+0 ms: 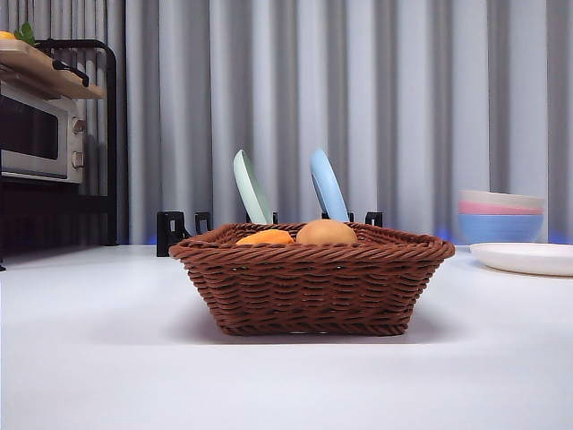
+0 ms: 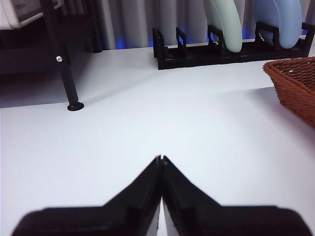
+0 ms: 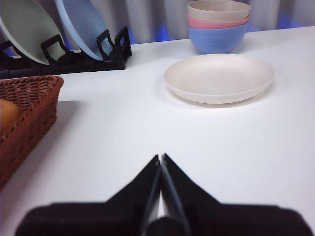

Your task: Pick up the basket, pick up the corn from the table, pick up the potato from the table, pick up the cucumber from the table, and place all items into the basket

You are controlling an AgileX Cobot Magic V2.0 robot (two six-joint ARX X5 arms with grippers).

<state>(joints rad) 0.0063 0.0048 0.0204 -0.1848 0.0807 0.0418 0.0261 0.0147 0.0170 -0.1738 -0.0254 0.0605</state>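
Note:
The brown wicker basket [image 1: 312, 287] stands on the white table [image 1: 89, 358] in the middle of the front view. The orange corn [image 1: 265, 238] and the tan potato [image 1: 327, 233] lie inside it, their tops showing above the rim. The cucumber is hidden. My left gripper [image 2: 161, 159] is shut and empty over bare table, with the basket's corner [image 2: 295, 86] off to one side. My right gripper [image 3: 161, 157] is shut and empty, with the basket [image 3: 29, 113] and a bit of the potato [image 3: 7, 114] to its side. Neither arm shows in the front view.
A black dish rack [image 1: 179, 228] with a green plate [image 1: 252, 188] and a blue plate [image 1: 329, 186] stands behind the basket. A cream plate [image 3: 219, 77] and stacked bowls [image 3: 218, 24] sit at the right. A microwave on a black shelf [image 1: 40, 134] stands at the far left.

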